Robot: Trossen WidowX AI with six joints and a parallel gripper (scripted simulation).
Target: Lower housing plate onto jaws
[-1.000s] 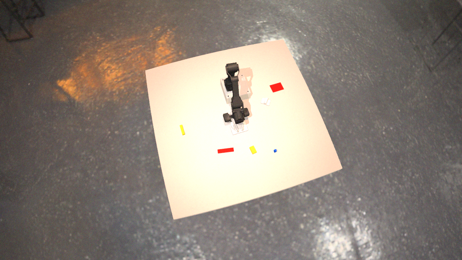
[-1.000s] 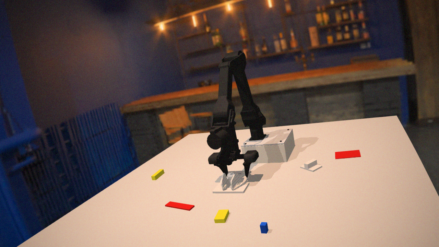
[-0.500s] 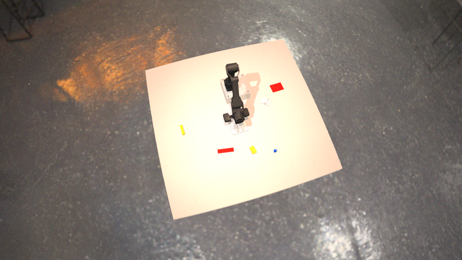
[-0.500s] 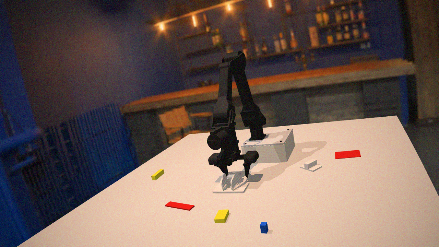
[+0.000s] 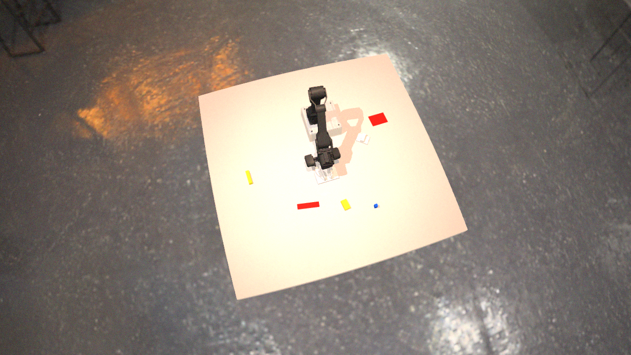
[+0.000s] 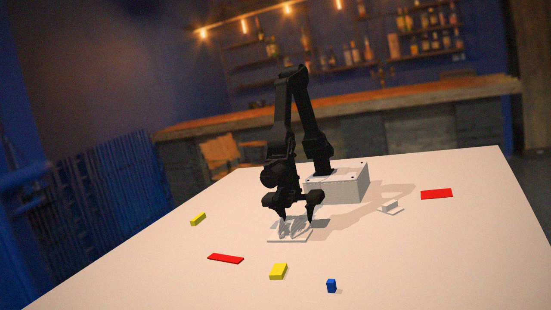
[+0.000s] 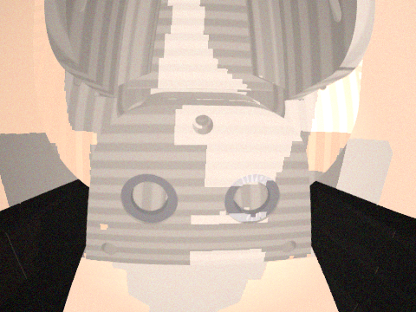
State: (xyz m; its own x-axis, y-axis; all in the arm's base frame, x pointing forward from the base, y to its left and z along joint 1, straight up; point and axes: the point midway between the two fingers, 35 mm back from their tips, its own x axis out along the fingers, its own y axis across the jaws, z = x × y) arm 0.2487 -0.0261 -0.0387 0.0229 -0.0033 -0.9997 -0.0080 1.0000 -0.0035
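My gripper (image 6: 297,221) (image 7: 198,191) is shut on the housing plate (image 7: 130,165), a grey plate with two ringed holes and a small round mark, one finger at each side edge. In the wrist view the plate looks about square to the fingers. Beyond it, the left jaw (image 7: 104,43) and right jaw (image 7: 299,43) curve away side by side; in the exterior view they stand on a flat white base (image 6: 286,241) (image 5: 328,181). The plate is over the jaws' near ends. Whether it touches the stubs, and how level it sits, I cannot tell.
A white stepped piece (image 5: 363,138) (image 6: 392,208) lies right of the arm's white pedestal (image 6: 331,192). A red square (image 5: 378,119) (image 6: 436,193), red strip (image 5: 307,205) (image 6: 225,258), yellow block (image 5: 345,204) (image 6: 278,271), yellow bar (image 5: 249,177) (image 6: 198,218) and blue block (image 5: 375,205) (image 6: 331,285) lie around.
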